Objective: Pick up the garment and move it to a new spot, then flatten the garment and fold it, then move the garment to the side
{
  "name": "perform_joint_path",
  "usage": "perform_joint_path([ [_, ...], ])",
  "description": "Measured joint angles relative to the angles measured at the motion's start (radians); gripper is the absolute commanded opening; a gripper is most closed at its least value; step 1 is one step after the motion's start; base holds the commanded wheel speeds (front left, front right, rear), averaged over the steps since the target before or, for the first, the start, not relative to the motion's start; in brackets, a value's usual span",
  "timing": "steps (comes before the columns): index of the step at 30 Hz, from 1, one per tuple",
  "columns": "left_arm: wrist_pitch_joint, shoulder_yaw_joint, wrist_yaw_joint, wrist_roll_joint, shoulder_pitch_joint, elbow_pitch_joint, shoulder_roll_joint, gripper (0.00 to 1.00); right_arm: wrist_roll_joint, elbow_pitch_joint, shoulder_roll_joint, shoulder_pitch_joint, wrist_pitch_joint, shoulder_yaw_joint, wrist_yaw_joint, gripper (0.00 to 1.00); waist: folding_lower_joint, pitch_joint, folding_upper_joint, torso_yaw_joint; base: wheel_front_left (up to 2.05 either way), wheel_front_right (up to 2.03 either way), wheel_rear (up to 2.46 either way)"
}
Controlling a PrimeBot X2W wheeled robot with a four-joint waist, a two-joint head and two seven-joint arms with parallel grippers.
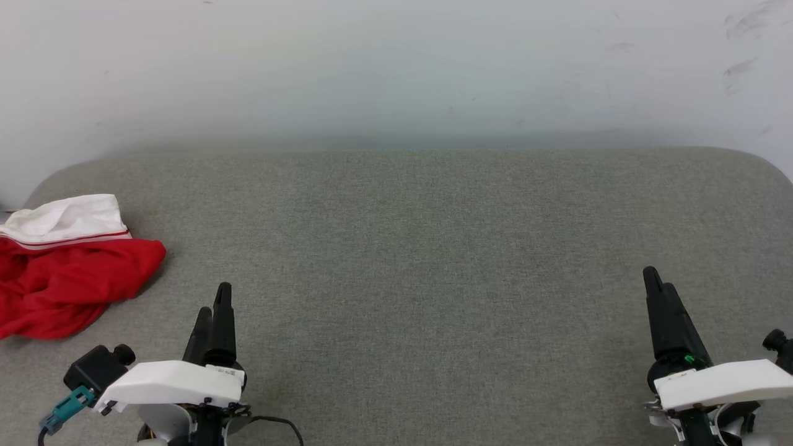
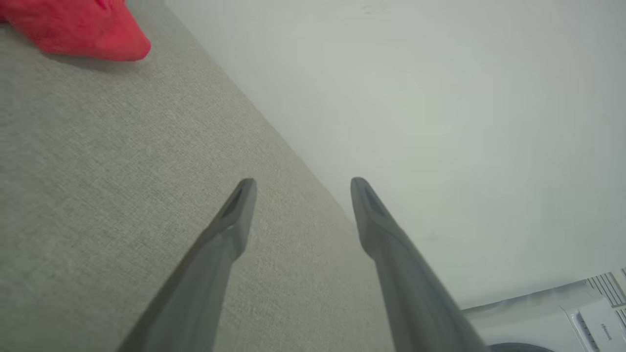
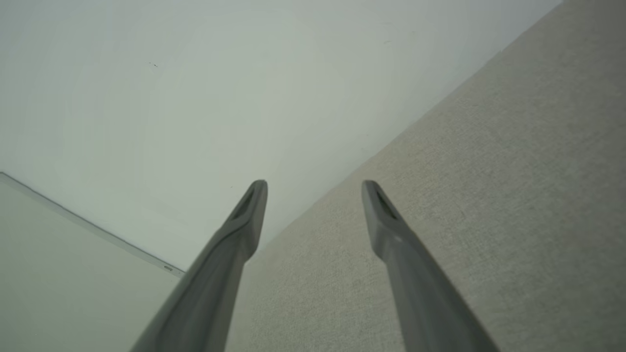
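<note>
Item 1, garment (image 1: 68,272): red jersey T-shirt with a white sleeve and a red-white striped seam. It lies crumpled in a heap at the far left of the surface, the white sleeve on its far side, and the head view's left edge cuts it off. In the left wrist view a red corner of it (image 2: 83,29) lies on the fabric. No numerals can be made out.

Item 2, left gripper (image 1: 214,300): near left, to the right of the garment and apart from it. In the wrist view the gripper (image 2: 303,183) has its two dark fingers spread moderately wide, with a clear gap between the tips. It holds nothing and touches nothing.

Item 3, right gripper (image 1: 655,279): near right, well apart from the garment. In the wrist view the gripper (image 3: 314,185) has its fingers parted by about the same gap. It holds nothing and is clear of the fabric.

Item 4, grey woven-fabric surface (image 1: 409,248): broad, with rounded far corners.

Item 5, pale wall (image 1: 396,62): behind the surface, with faint scuff marks at the far right.

Item 6, white appliance (image 2: 562,313): seen in part at the lower right of the left wrist view.
</note>
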Motion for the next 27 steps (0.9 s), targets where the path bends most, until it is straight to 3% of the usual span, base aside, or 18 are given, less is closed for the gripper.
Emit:
perform_joint_path([
  [27,-0.087,-0.108,0.100,0.398,0.024,-0.030,0.032,1.00,-0.431,-0.020,0.000,0.032,-0.086,0.019,0.000,1.00,0.0000,-0.009,0.0000,0.005,0.00,0.00,0.00],
])
